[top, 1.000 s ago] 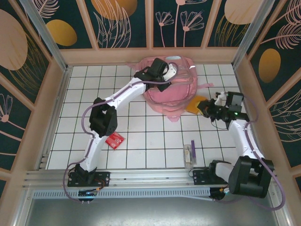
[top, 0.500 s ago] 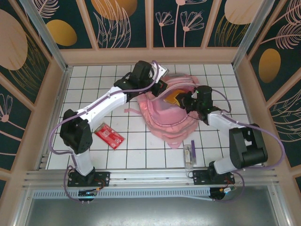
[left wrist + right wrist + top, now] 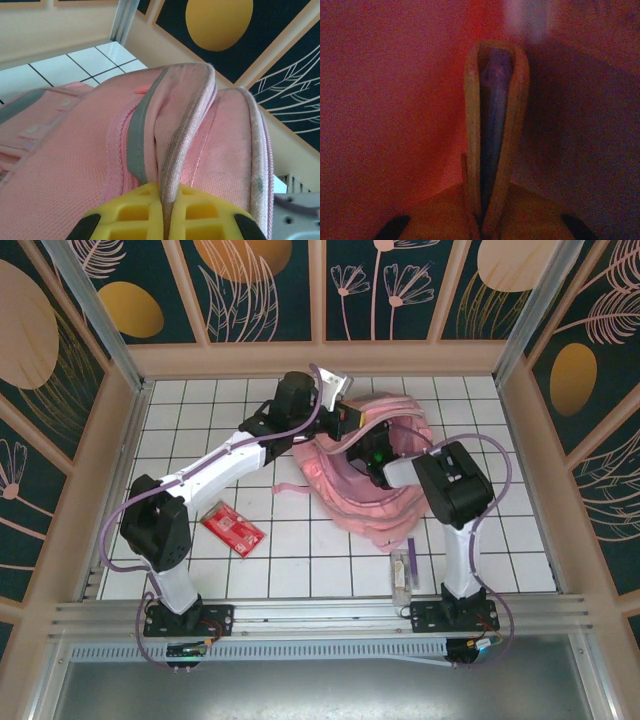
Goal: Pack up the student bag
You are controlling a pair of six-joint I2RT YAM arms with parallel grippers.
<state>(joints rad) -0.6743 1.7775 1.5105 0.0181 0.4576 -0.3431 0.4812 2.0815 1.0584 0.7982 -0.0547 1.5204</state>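
1. Within the last second the right gripper [image 3: 482,216] goes from beside the student bag [image 3: 362,502] into its mouth. The orange-edged flat item [image 3: 495,125] is now inside, so this packing step looks nearly done.
2. Right claw: barely parted, pinching that item. The left gripper [image 3: 164,201] is clenched on the bag's rim fabric — the bag lies far-centre on the table.

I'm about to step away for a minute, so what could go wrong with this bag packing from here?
The left pincer holds the student bag open by a thin fabric edge; if that slips, the opening could collapse onto the right pincer.
That pincer sits deep inside the bag with a flat yellow item between its fingers; pulling out may drag the item along.
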